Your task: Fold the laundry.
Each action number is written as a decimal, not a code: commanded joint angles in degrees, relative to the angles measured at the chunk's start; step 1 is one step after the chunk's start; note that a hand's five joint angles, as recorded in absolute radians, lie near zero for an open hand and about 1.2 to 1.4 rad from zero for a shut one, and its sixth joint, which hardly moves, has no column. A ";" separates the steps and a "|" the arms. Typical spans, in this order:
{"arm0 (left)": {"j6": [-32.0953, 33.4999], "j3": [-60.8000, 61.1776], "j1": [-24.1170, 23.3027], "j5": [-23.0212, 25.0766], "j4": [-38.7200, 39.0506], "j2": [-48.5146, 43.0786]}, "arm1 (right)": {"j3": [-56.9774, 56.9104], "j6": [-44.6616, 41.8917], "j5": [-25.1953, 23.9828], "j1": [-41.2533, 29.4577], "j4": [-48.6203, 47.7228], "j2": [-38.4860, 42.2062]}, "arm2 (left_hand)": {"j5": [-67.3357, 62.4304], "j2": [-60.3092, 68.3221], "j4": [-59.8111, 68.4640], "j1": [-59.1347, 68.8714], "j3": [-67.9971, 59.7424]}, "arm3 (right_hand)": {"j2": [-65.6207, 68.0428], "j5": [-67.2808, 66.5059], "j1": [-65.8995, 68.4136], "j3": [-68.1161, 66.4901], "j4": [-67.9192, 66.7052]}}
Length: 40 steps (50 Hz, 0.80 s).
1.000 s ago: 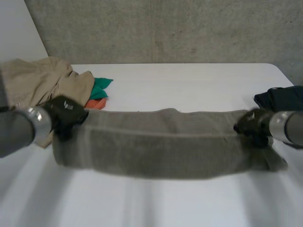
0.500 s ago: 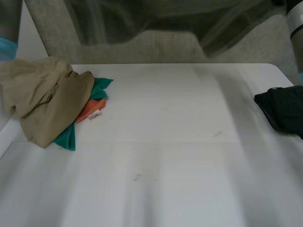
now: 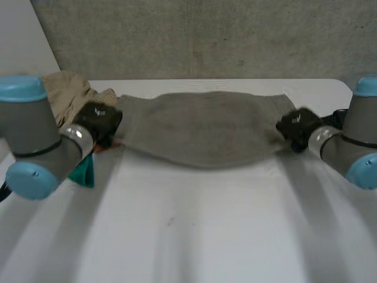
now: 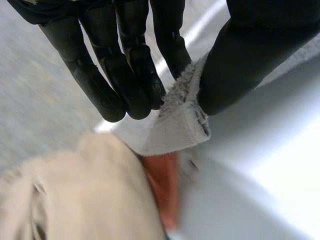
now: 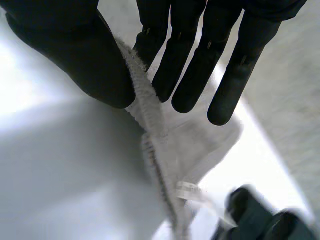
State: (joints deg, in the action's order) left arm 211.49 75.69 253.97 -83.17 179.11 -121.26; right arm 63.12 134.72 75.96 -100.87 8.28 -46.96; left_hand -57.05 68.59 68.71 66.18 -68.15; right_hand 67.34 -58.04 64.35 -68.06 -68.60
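Stretching between the two hands near the far edge of the table (image 3: 194, 236), a grey-brown towel (image 3: 203, 130) is held spread, its near edge sagging in a curve; whether it touches the tabletop cannot be told. The left hand (image 3: 100, 121) has the towel's left end: in the left wrist view a corner of the towel (image 4: 175, 125) is pinched between the thumb (image 4: 245, 60) and the nearly straight fingers (image 4: 135, 75). The right hand (image 3: 297, 127) has the right end, the towel's edge (image 5: 155, 135) running up between its thumb (image 5: 75, 55) and straight fingers (image 5: 180, 65), clamped there. At the far left corner lies a crumpled beige garment (image 3: 65, 94), with an orange cloth (image 4: 162, 185) and a green cloth (image 3: 82, 171) just beside it, close under the left hand. By the right edge, near the right hand, sits a dark garment (image 5: 255, 220).
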 commanded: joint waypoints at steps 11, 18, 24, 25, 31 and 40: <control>19.92 18.18 6.45 3.10 -32.60 21.77 | 25.21 -26.52 7.01 6.74 19.50 -22.74 | -12.95 11.41 11.29 13.82 -11.85 | 12.66 -11.96 15.65 -11.94 -11.40; 15.63 8.17 2.68 0.73 -25.22 13.87 | 18.63 -19.59 6.13 4.55 7.56 -14.40 | -12.95 11.41 11.29 13.82 -11.85 | 12.66 -11.96 15.65 -11.94 -11.40; 6.22 -4.31 -2.25 -2.78 -17.31 4.11 | 12.38 -13.61 4.99 3.93 -3.96 -6.75 | -12.95 11.41 11.29 13.82 -11.85 | 12.66 -11.96 15.65 -11.94 -11.40; 5.52 -5.80 -2.68 -3.40 -16.25 2.80 | 11.77 -12.91 5.07 3.93 -5.28 -6.04 | -12.95 11.41 11.29 13.82 -11.85 | 12.66 -11.96 15.65 -11.94 -11.40; 4.63 -17.57 -4.97 -10.33 -13.60 -7.83 | 8.08 -9.56 4.46 3.84 -16.34 -1.74 | -12.95 11.41 11.29 13.82 -11.85 | 12.66 -11.96 15.65 -11.94 -11.40; 6.74 -27.79 -7.34 -12.63 -14.22 -15.32 | 3.86 -7.63 3.67 3.49 -24.36 4.94 | -12.95 11.41 11.29 13.82 -11.85 | 12.66 -11.96 15.65 -11.94 -11.40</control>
State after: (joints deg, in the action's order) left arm 216.25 53.45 247.97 -95.30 165.32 -132.72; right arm 69.31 126.28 79.90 -97.14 -12.73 -45.83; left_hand -57.43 68.59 68.71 66.18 -68.15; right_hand 67.34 -59.14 64.96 -68.06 -68.60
